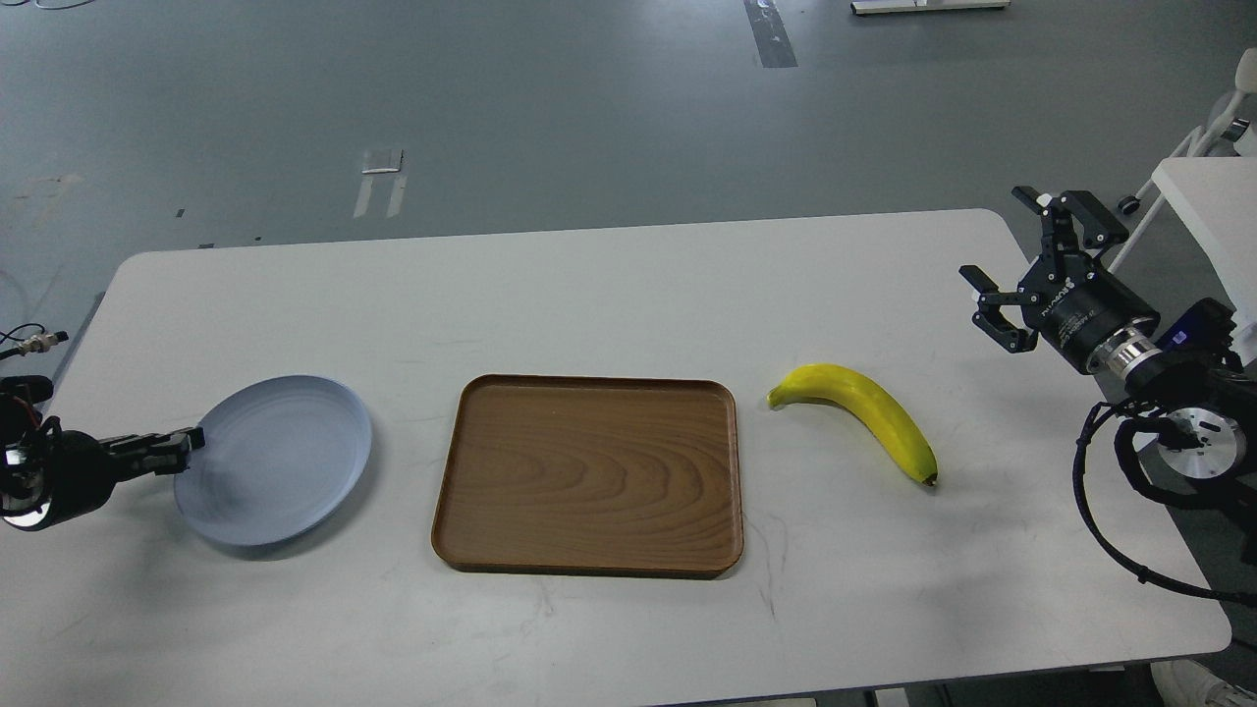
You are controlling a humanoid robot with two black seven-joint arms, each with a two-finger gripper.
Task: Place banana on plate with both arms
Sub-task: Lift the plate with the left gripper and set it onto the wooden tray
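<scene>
The left gripper [187,444] pinches the left rim of the plate [280,457], which appears tilted, its left edge raised. The right gripper [1016,265] hangs over the table's [609,285] right end, fingers spread wide, holding nothing. Count: one plate, one tray [589,473], one banana [859,412]. The plate is round, smooth, pale blue-grey, left of the rectangular wood-grain tray. The curved yellow banana lies on the table right of the tray.

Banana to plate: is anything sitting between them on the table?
Yes. The brown wooden tray lies flat between the banana and the plate. Nothing stands between the right hand and the banana. The left hand grips the plate's left rim.
</scene>
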